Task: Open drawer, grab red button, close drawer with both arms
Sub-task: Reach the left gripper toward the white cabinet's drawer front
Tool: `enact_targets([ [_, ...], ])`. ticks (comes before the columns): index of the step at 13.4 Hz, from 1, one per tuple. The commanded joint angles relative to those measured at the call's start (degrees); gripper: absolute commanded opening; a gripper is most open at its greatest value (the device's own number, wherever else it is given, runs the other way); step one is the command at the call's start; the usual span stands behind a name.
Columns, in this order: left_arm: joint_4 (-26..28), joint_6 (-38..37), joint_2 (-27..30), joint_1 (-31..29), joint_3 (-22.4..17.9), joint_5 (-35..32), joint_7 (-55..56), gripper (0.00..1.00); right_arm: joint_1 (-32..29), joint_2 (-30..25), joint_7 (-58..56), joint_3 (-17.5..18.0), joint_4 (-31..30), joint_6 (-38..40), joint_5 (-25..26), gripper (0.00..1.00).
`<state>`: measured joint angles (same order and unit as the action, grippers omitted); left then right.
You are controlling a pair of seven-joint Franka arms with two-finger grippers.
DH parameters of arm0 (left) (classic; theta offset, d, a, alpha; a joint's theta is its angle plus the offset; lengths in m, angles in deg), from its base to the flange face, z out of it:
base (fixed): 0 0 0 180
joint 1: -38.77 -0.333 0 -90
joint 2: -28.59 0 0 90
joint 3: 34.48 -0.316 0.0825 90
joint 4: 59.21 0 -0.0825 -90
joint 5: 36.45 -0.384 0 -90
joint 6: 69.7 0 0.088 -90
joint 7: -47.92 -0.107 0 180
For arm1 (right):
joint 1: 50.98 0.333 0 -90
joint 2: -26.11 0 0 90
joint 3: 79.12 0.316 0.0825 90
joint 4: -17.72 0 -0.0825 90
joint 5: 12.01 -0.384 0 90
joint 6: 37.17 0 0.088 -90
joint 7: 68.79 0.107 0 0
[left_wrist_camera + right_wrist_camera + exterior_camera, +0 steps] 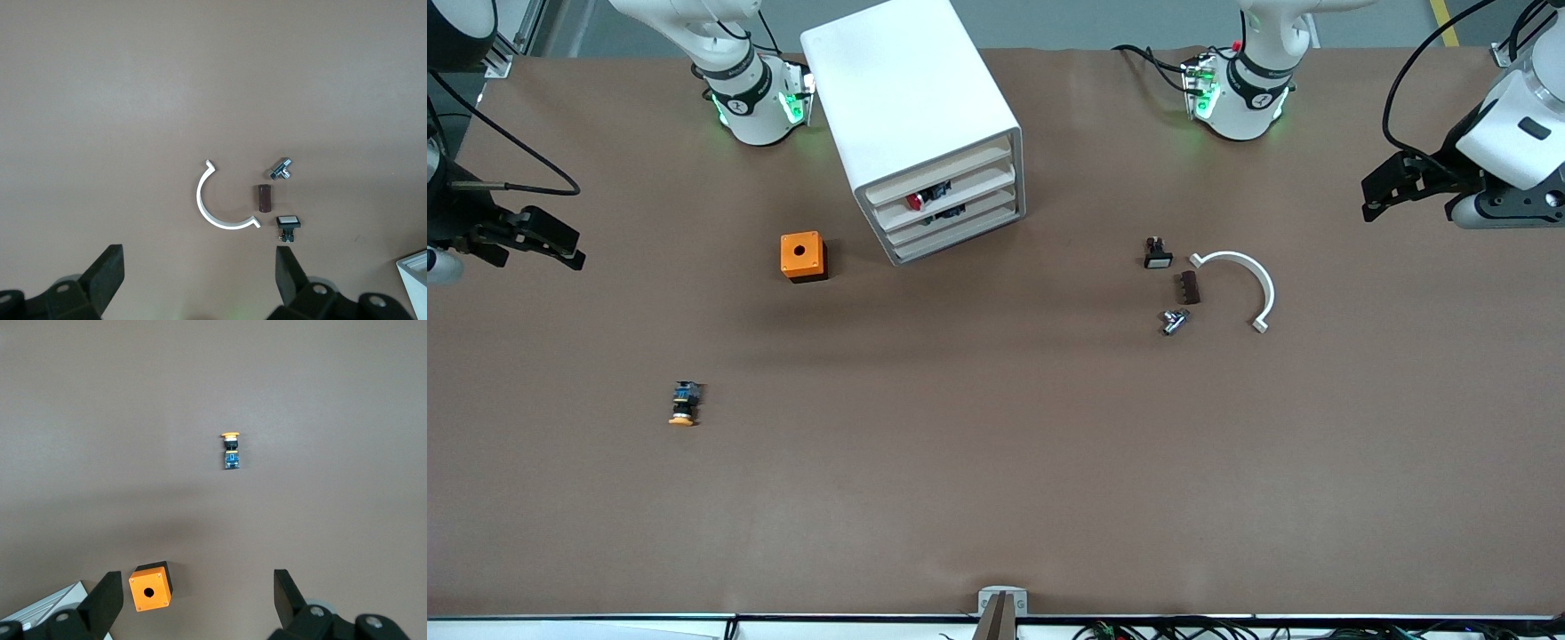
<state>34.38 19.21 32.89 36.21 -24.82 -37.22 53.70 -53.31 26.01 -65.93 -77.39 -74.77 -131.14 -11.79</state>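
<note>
Clearly both the left gripper and right gripper hang wide apart and empty at the table's ends, so one should brace the white cabinet while pulling the second-highest drawer holding the red button straight.

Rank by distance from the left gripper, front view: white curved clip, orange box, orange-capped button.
Left gripper hangs open over the left arm's end of the table.
1. White curved clip: toward that same end, closest.
2. Orange box: past the cabinet, toward the right arm's end.
3. Orange-capped button: farthest, toward the right arm's end, nearer the front camera.
</note>
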Motion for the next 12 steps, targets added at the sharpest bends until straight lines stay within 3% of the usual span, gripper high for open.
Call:
enact_targets([
  [1, -1.1, -0.8, -0.3, -0.4, 0.2, 0.2, -0.9, 1.0, -0.4, -0.4, 0.5, 0.2, 0.0, 0.5, 0.2, 1.0],
  [8, -1.4, -0.6, -2.5, -0.3, 0.2, 0.2, -1.2, 1.0, -1.2, -0.3, -0.2, 0.1, -0.1, 0.4, 0.2, 1.0],
  [12, -1.4, -0.3, -7.1, 0.3, 0.2, 0.8, 0.3, 1.0, -1.2, -0.4, -0.2, 0.1, -0.1, 0.5, 0.2, 1.0],
])
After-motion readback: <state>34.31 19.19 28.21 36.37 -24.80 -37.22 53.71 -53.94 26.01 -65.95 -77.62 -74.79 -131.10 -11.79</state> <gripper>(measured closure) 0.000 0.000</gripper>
